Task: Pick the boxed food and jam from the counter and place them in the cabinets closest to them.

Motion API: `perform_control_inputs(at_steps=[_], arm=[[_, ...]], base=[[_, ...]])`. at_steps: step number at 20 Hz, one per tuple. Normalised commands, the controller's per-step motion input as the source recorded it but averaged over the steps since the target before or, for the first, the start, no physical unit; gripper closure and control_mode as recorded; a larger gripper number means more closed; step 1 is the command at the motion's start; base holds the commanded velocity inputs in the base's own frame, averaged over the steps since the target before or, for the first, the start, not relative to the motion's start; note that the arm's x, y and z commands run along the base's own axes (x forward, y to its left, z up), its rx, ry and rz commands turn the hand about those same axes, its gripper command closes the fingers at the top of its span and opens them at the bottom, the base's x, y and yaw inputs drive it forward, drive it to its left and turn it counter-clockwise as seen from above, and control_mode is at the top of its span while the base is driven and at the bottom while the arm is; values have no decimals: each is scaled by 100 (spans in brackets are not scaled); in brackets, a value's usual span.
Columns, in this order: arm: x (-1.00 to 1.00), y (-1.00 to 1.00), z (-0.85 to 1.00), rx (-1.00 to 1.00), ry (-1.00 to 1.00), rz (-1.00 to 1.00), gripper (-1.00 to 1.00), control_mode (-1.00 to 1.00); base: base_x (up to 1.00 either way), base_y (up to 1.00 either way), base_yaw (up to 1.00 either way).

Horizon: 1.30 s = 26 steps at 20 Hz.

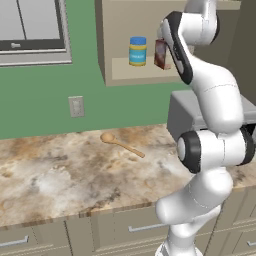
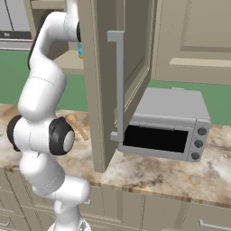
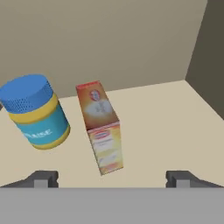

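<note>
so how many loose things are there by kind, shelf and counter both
jars: 1, the blue-lidded jar on the cabinet shelf
cartons: 1, the boxed food standing beside it
spoons: 1, the wooden spoon on the counter
total: 3

On the cabinet shelf (image 3: 166,113) you have open room to the right of the boxed food (image 3: 99,127), up to the side wall. The blue-lidded jar (image 3: 36,111) stands just beside the box on its other side. The claw (image 3: 112,179) is spread wide with both tips apart from the box.
</note>
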Motion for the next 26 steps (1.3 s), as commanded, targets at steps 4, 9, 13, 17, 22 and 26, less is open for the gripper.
perform_control_inputs(at_steps=[4,9,13,17,22,26], arm=[[-100,8,-20,-3,-8,7,-100,-100],[-97,11,-29,-7,-2,10,-100,-100],[-85,15,-26,-12,0,13,-100,-100],[-76,14,-26,-15,1,14,-100,-100],[-65,9,-30,-16,6,15,-100,-100],[-38,1,-30,-6,15,13,-100,-100]], base=[[0,0,0],[0,0,0],[0,0,0],[0,0,0],[0,0,0],[0,0,0]])
